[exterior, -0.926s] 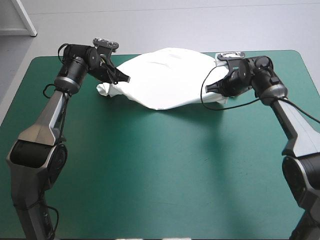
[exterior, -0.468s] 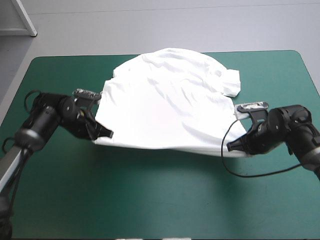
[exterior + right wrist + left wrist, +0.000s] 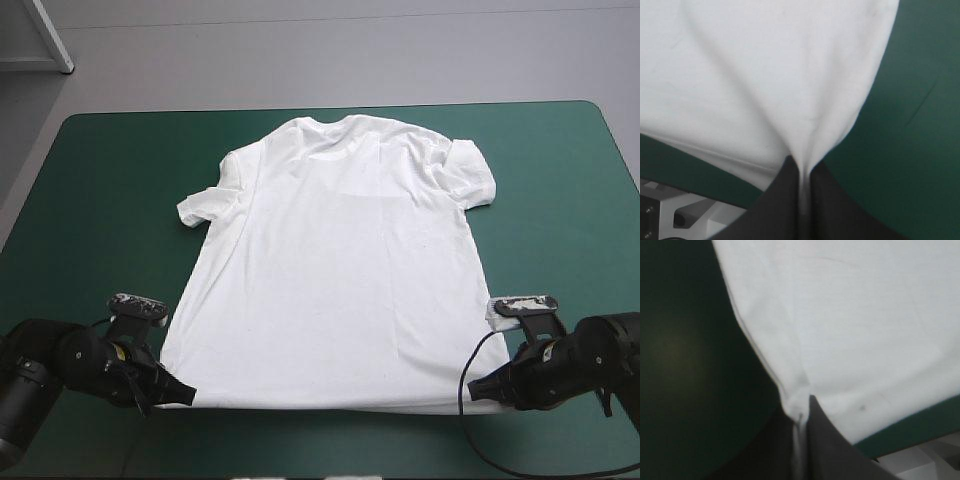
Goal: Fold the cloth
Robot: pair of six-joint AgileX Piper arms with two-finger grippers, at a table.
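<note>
Both jaws are pinching hem corners of the T-shirt (image 3: 335, 270), all but closed on fabric, at lower left and lower right of the high frame. It is spread out with its hem held up off the bench (image 3: 100, 170), long axis running up-frame from jaws to collar.

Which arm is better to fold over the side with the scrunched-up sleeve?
Right, probably: the right end effector is shut on the T-shirt at that side's hem corner, nearer the scrunched sleeve. The left end effector holds the opposite corner.
</note>
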